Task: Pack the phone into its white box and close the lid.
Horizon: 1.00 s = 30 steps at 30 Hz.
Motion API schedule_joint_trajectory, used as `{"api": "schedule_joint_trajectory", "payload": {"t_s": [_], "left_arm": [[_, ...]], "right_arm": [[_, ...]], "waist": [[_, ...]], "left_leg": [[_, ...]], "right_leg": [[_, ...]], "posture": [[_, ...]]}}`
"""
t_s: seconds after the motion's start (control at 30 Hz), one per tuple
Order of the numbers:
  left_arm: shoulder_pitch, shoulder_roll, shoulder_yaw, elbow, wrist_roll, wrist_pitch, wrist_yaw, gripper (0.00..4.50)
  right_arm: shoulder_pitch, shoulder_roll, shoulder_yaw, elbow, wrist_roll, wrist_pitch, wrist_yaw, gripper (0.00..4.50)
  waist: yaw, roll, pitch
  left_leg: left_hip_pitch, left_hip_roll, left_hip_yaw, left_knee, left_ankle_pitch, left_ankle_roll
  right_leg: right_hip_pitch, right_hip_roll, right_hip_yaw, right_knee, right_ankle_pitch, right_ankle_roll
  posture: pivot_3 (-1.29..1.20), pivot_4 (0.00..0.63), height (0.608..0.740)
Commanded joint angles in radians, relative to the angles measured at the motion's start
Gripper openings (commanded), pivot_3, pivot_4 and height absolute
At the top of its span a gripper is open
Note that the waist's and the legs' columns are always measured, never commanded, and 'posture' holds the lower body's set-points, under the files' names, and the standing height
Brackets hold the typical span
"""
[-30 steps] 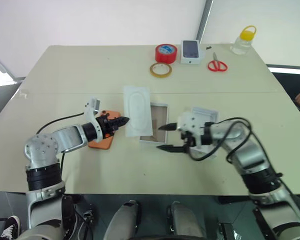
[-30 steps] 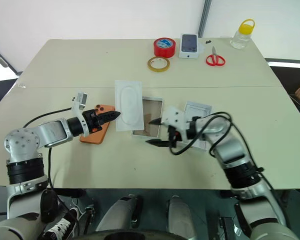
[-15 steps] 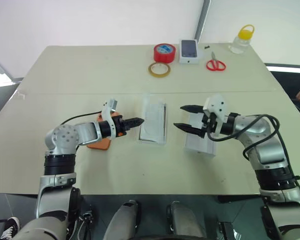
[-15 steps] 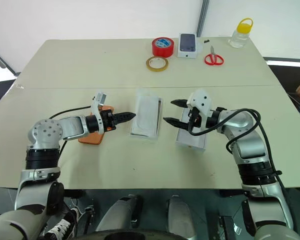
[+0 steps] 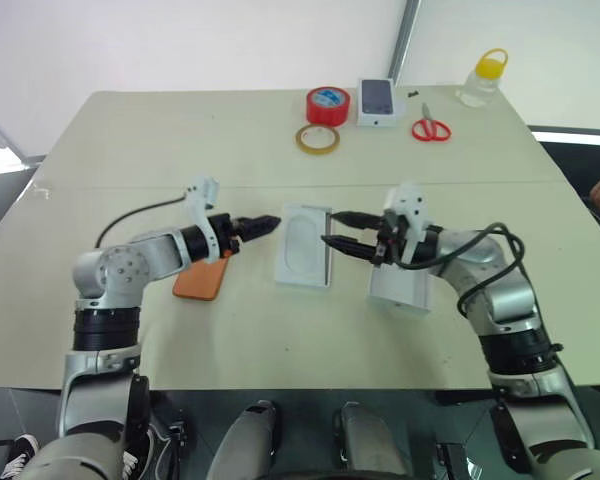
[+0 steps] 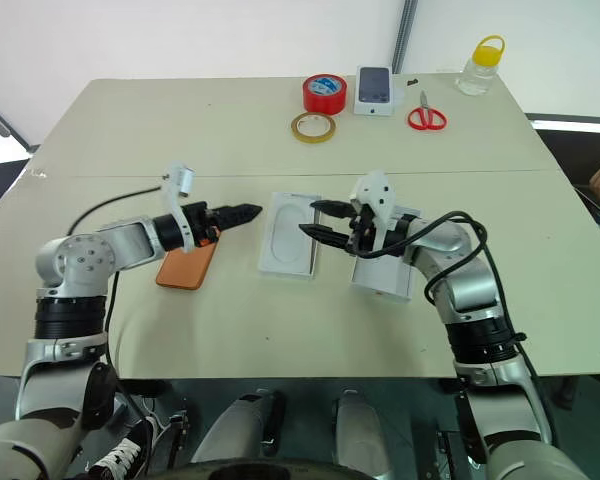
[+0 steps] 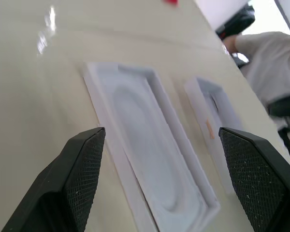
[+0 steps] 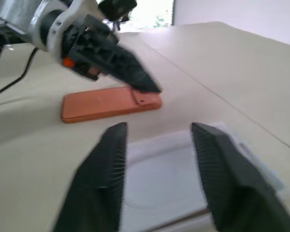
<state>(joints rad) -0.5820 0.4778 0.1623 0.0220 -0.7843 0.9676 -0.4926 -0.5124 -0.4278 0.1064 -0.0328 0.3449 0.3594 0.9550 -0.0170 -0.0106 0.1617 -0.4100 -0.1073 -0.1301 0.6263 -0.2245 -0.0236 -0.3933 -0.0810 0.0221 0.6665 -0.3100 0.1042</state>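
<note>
Since the earlier frames both arms have moved. Head views: left end effector [image 5: 263, 224], released, and right end effector [image 5: 338, 232], partly spread and empty, flank the box [image 5: 305, 260]; phone [image 5: 202, 277] lies left, lid [image 5: 405, 283] right, on the table [image 5: 280, 140]. Left wrist view: an insert apparently fills the box.

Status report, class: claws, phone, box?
Left claw open, empty. Right claw part open, empty. Phone on table, unpacked. Insert lying in white box.
</note>
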Motion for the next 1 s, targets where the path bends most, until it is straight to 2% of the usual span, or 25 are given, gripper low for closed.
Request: {"api": "schedule_joint_trajectory", "payload": {"t_s": [0.03,0.13,0.2,0.3,0.53,0.7,1.0], "left_arm": [[0.070,0.125,-0.108,-0.050,0.257,-0.312,-0.099,3.96],[0.153,0.178,-0.111,-0.046,0.316,-0.438,-0.178,3.96],[0.199,0.190,-0.067,-0.066,0.266,-0.413,-0.226,3.96],[0.257,0.192,-0.006,-0.105,0.187,-0.346,-0.264,3.96],[0.295,0.149,-0.003,-0.164,0.197,-0.339,-0.225,3.96],[0.298,0.128,0.002,-0.176,0.185,-0.308,-0.206,3.96],[0.270,0.116,-0.002,-0.154,0.201,-0.313,-0.206,3.96]], "right_arm": [[-0.056,0.076,0.066,0.036,-0.075,-0.048,-0.074,0.07],[-0.077,0.102,0.159,0.099,-0.197,-0.112,-0.114,0.07],[-0.101,0.104,0.180,0.153,-0.250,-0.145,-0.142,0.07],[-0.145,0.060,0.289,0.259,-0.420,-0.252,-0.160,0.07],[-0.176,0.054,0.308,0.352,-0.464,-0.284,-0.128,0.07],[-0.183,-0.005,0.357,0.371,-0.563,-0.291,-0.094,0.07],[-0.130,0.027,0.316,0.227,-0.439,-0.169,0.044,0.07]], "waist": [[-0.005,0.000,0.000],[-0.001,0.000,0.000],[0.005,0.000,0.000],[0.005,0.000,0.000],[-0.003,0.000,0.000],[-0.002,0.000,0.000],[-0.001,0.000,0.000]], "left_leg": [[0.000,0.000,0.000,0.000,0.000,0.000],[0.001,0.000,0.001,-0.005,0.001,-0.002],[0.000,0.000,0.001,-0.005,0.001,-0.002],[0.000,0.000,0.000,-0.005,0.001,-0.001],[0.000,0.000,0.000,-0.005,0.001,-0.002],[0.001,0.000,0.000,-0.005,0.001,-0.001],[0.001,0.000,0.000,-0.005,0.001,-0.001]], "right_leg": [[-0.001,0.000,0.000,0.000,0.000,0.000],[-0.002,0.000,0.001,0.000,0.001,-0.001],[-0.003,0.000,0.001,0.000,0.001,-0.001],[-0.006,0.000,0.001,-0.001,0.001,-0.001],[-0.003,0.000,0.001,0.000,0.001,-0.001],[-0.003,0.001,0.001,0.000,0.001,-0.001],[-0.002,0.001,0.000,0.000,0.001,-0.001]], "posture": [[0.00,0.150,0.740],[0.00,0.150,0.740],[0.00,0.150,0.740],[0.00,0.150,0.740],[0.00,0.150,0.740],[0.00,0.150,0.740],[0.00,0.150,0.740]]}}
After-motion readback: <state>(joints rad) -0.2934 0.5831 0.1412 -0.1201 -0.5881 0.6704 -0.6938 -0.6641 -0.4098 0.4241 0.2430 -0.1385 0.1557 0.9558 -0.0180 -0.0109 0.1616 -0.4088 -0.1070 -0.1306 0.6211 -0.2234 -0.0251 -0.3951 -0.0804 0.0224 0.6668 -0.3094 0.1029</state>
